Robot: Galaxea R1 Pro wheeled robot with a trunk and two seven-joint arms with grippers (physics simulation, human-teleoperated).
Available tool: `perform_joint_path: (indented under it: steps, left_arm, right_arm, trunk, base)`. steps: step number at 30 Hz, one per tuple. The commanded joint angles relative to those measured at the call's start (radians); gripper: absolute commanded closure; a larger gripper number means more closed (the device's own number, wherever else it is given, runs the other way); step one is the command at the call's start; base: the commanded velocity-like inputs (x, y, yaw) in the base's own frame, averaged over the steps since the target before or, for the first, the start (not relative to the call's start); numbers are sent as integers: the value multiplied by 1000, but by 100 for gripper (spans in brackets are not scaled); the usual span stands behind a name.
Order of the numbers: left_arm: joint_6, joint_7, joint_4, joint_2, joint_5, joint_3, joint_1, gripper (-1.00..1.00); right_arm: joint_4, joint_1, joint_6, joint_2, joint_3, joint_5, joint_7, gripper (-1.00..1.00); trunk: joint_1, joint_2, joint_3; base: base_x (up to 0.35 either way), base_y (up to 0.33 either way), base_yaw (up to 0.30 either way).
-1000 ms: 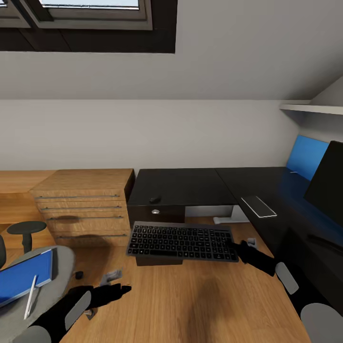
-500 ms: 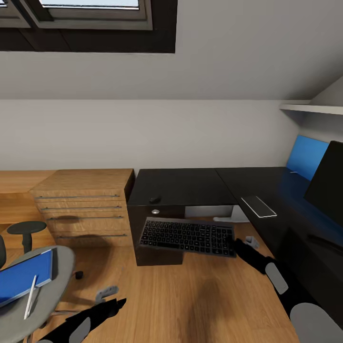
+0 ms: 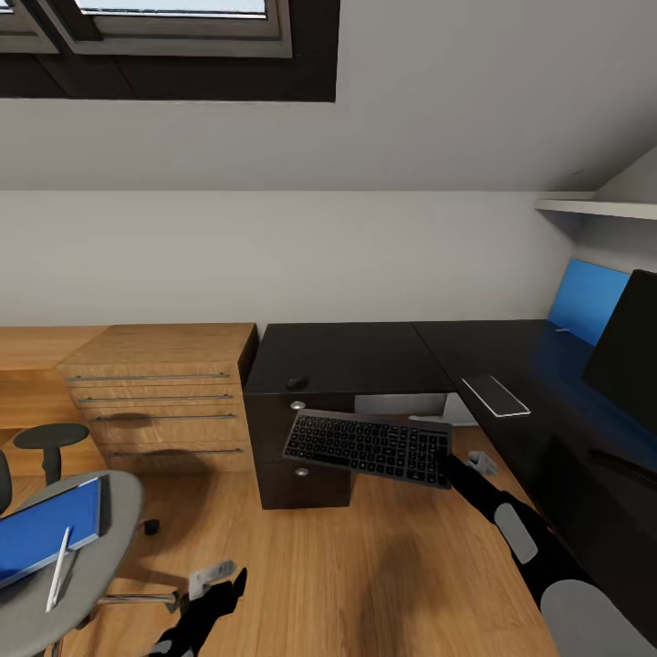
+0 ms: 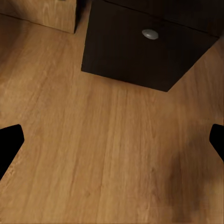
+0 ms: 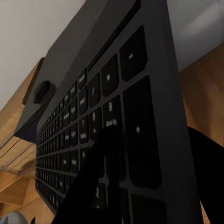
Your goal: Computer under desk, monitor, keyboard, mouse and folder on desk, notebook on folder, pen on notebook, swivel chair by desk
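Observation:
My right gripper (image 3: 448, 462) is shut on the right end of the dark grey keyboard (image 3: 369, 446), holding it in the air in front of the black desk (image 3: 347, 354), just below its top. One finger (image 5: 106, 175) lies across the keys. The mouse (image 3: 296, 382) sits on the desk near its front edge. The monitor (image 3: 628, 351) stands on the desk's right wing. At lower left, the swivel chair (image 3: 100, 557) carries the blue folder (image 3: 44, 531) with the pen (image 3: 58, 571) on it. My left gripper (image 3: 217, 586) hangs open over the floor (image 4: 112, 140).
The desk's drawer unit (image 3: 306, 456) with silver knobs stands on the floor behind the keyboard. A wooden dresser (image 3: 164, 392) is to its left, the swivel chair's black armrest (image 3: 50, 438) further left. A flat dark pad (image 3: 495, 395) lies on the desk. A blue panel (image 3: 584, 297) leans behind the monitor.
The right gripper has carried the keyboard away from me, up and to the right, toward the desk. The left arm has dropped back toward the lower edge of the view.

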Motion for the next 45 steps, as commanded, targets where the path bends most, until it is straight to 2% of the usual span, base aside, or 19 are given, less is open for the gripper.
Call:
perform_joint_path:
  steps: [1, 4, 7, 12, 14, 19, 23, 24, 27, 29, 33, 36, 41, 45]
  left_arm:
    - [-28, 1, 4, -4, 11, -5, 1, -100]
    - [-111, 22, 10, -14, 10, -4, 20, -100]
    - [-143, 28, 12, -17, 10, -5, 43, -100]
    - [-236, 31, 13, -20, 5, -5, 76, -100]
    - [-265, 32, 13, -20, 4, -5, 83, -100]
    - [-278, 35, 13, -20, 4, -5, 104, -100]
    - [-279, 37, 13, -20, 4, -4, 120, -100]
    - [-278, 37, 13, -20, 5, -4, 121, -100]
    - [-278, 38, 13, -20, 5, -4, 129, -100]
    - [-277, 38, 13, -20, 5, -4, 133, -100]
    - [-276, 39, 13, -20, 6, -4, 136, -100]
    - [-276, 39, 13, -19, 6, -4, 137, -100]
    - [-276, 39, 13, -19, 6, -4, 137, -100]
    - [-276, 39, 13, -19, 6, -4, 137, -100]
  right_arm:
    - [0, -1, 9, 1, -3, -10, 2, 100]
    - [-3, -1, 7, 1, -3, -11, -5, 100]
    - [-8, -1, 6, 2, -2, -12, -27, 100]
    - [-85, -1, 4, 4, -7, -18, -125, 100]
    - [-126, -1, 0, 16, -12, -30, -165, 100]
    - [-164, -1, -59, 47, -18, -51, -193, 100]
    - [-202, -1, -117, 96, -20, -53, -213, 100]
    - [-205, -1, -130, 101, -20, -53, -221, 100]
    - [-211, 0, -222, 118, -20, -55, -261, 100]
    - [-212, 0, -253, 131, -20, -56, -278, 100]
    - [-234, 3, -313, 184, -20, -55, -402, 100]
    - [-248, 5, -412, 225, -19, -55, -549, 100]
    - [-250, 7, -495, 242, -19, -57, -608, 100]
    - [-250, 8, -512, 246, -19, -62, -622, 100]
  trunk:
    - [0, -1, -1]
    - [0, -1, -1]
    - [0, -1, -1]
    - [0, -1, -1]
    - [0, -1, -1]
    - [0, -1, -1]
    - [0, -1, -1]
    - [0, -1, -1]
    - [0, -1, -1]
    - [0, -1, -1]
    - [0, -1, -1]
    - [0, -1, -1]
    - [0, -1, -1]
    - [0, -1, -1]
  base:
    - [0, 0, 0]
    - [0, 0, 0]
    - [0, 0, 0]
    - [0, 0, 0]
    - [0, 0, 0]
    - [0, 0, 0]
    - [0, 0, 0]
    - [0, 0, 0]
    - [0, 0, 0]
    - [0, 0, 0]
    - [0, 0, 0]
    - [0, 0, 0]
    - [0, 0, 0]
    - [0, 0, 0]
